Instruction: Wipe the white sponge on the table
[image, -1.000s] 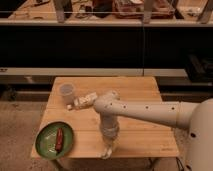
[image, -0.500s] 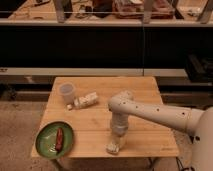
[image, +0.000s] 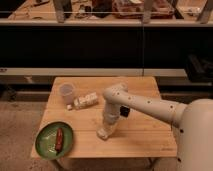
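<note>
**Arm moved back from near edge, sponge carried with it**

Moved since a second ago: the pincer (image: 106, 131) went from the lower centre of the bench (image: 145, 140), nearer the front edge than its present spot, to a point further back and slightly left, where it now points down at a slight tilt. Half a second ago it was a little further right and nearer the front edge, and it is still moving.

Near: the white sponge (image: 103, 134) lies under the pincer tip, low on the bench surface just left of centre frame, a little back from the front edge. Whether the pincer is clenched on it or only pressing it down, I cannot tell. Sponge shifted back and slightly left together with the tip, which I read as one wiping stroke under way.

Lower left: green plate (image: 46, 145) with a red item (image: 59, 139) on it, overhanging the bench corner, well apart from the sponge.

Further back, upper left of bench: labelled pack (image: 85, 101) lying flat, tiny white cube (image: 69, 106) beside it, translucent cup (image: 66, 93) behind.

Judgement: stroke lane is free of these; a pass further leftward would approach the plate.
</note>
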